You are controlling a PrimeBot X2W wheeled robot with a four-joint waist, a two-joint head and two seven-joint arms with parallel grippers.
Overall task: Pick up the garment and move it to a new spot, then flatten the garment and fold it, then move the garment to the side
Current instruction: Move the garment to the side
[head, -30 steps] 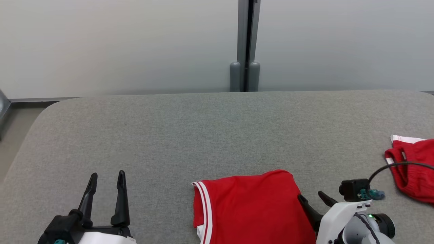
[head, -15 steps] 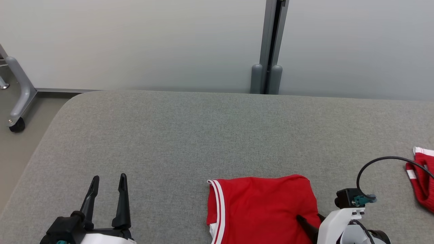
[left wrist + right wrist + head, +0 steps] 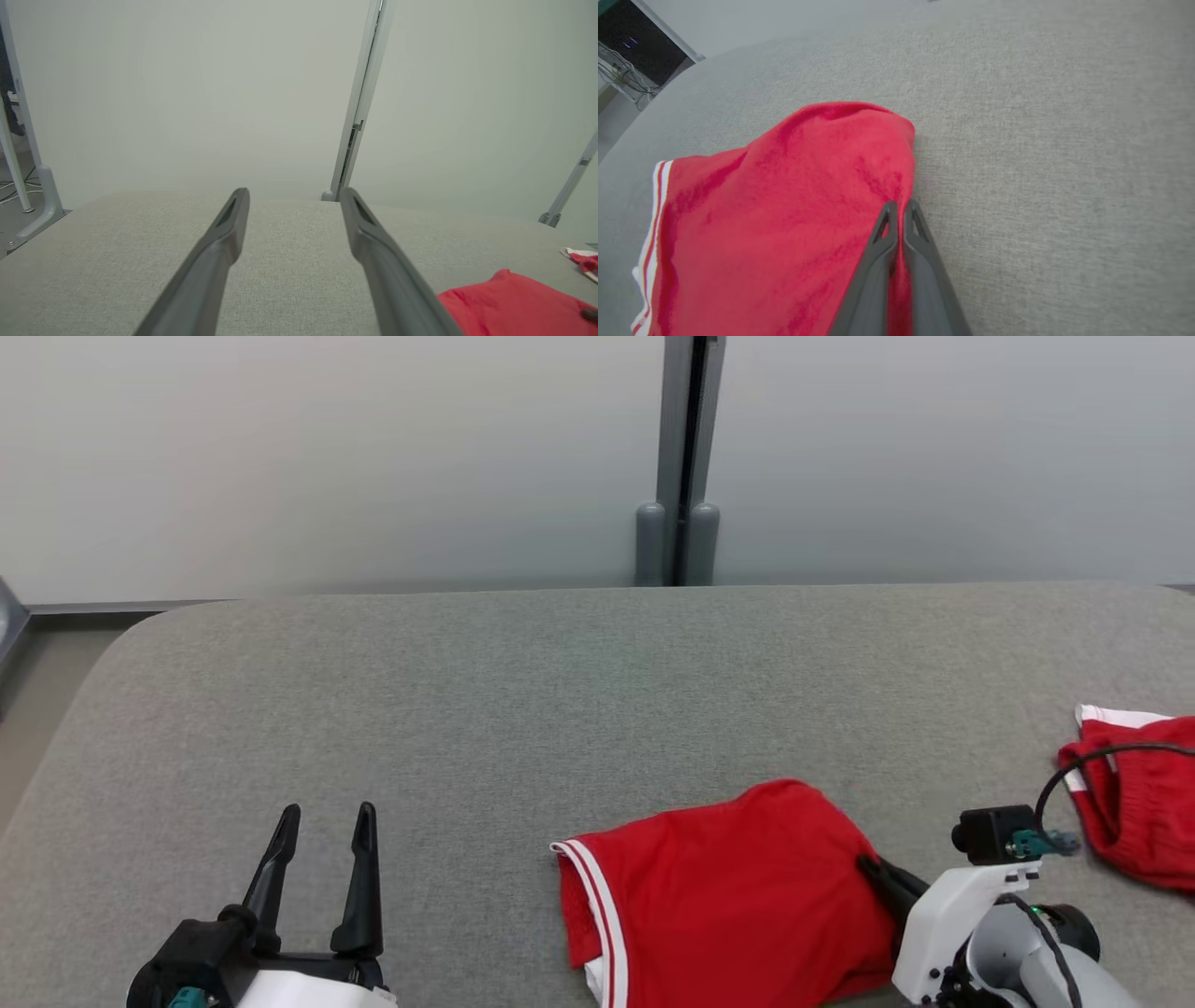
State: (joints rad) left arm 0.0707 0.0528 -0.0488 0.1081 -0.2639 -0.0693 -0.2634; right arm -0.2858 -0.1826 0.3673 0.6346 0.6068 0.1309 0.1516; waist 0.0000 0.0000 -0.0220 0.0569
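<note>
We see right claw (image 3: pixel 900 205) pinching an edge of the red garment (image 3: pixel 728 896); second red cloth (image 3: pixel 1134 812) lies right of it; left claw (image 3: pixel 329 809) wide.

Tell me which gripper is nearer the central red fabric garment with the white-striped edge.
Right. The right gripper is shut on the right edge of the red fabric garment; the left gripper stands open above the grey padded table, well to its left.
</note>
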